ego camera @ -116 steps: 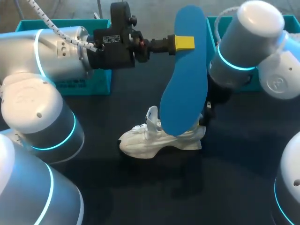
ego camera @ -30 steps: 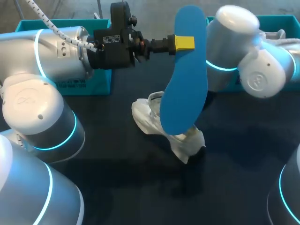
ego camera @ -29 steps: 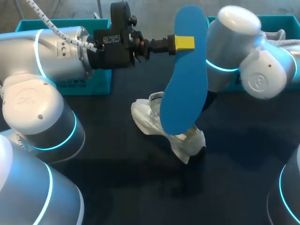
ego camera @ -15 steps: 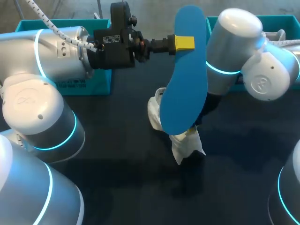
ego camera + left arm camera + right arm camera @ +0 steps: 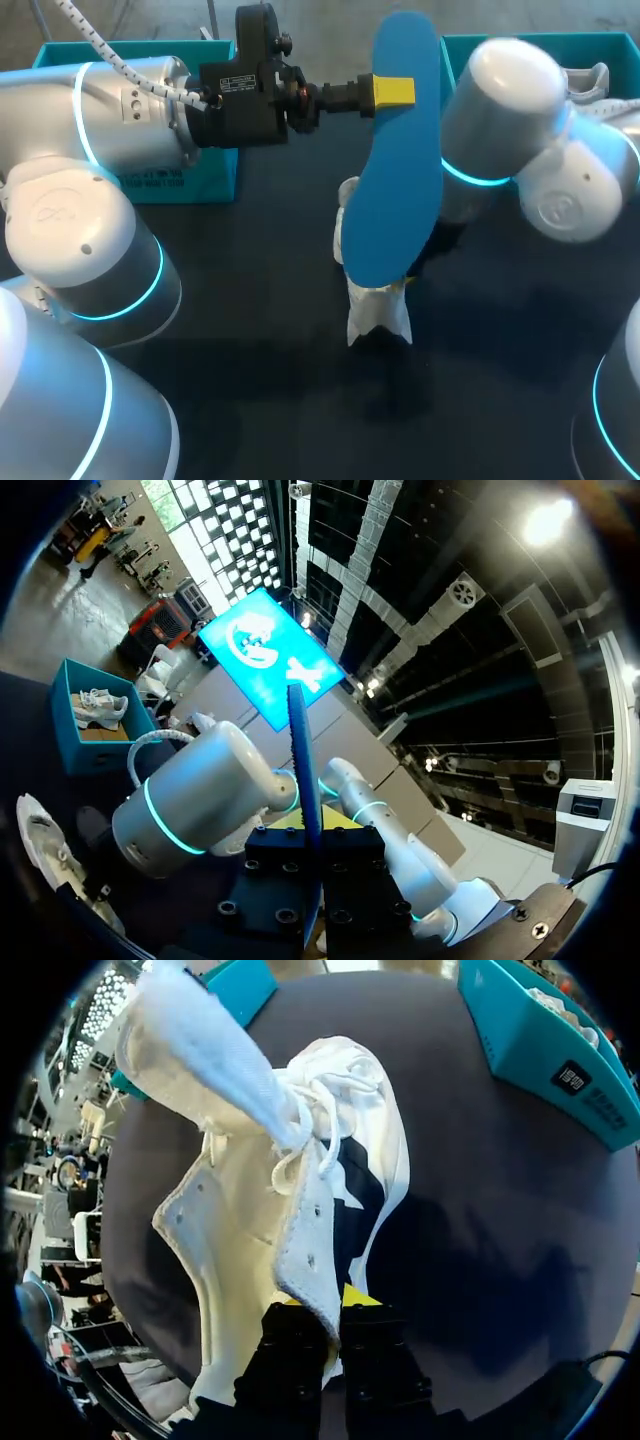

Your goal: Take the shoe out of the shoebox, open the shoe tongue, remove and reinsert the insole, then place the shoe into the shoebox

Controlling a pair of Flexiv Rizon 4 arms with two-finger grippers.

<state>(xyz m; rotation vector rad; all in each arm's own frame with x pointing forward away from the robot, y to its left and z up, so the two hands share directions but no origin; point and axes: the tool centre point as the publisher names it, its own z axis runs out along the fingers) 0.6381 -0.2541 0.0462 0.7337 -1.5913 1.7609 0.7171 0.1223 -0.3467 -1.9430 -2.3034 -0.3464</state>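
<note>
Though half behind insole (image 5: 395, 160), shoe (image 5: 378, 312) near shoebox (image 5: 600, 38).

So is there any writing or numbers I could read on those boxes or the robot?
On the black wrist mount, a white label: too small to read.
On the left teal box, print: blurred, unreadable.
On the right teal box, a black label and print: too blurred to read.
No text shows on the blue insole or white shoe.

Insole (image 5: 392, 160) in left gripper (image 5: 400, 92): smooth matt blue, foam-like. Shoe (image 5: 250, 1260) in right gripper (image 5: 335, 1305): white mesh-cloth tongue (image 5: 205, 1050), smooth perforated leather-look upper (image 5: 205, 1210), cloth laces (image 5: 312, 1158). Table (image 5: 480, 1210) under it: dark, matt. Shoebox (image 5: 540, 1045): matt teal card.
</note>
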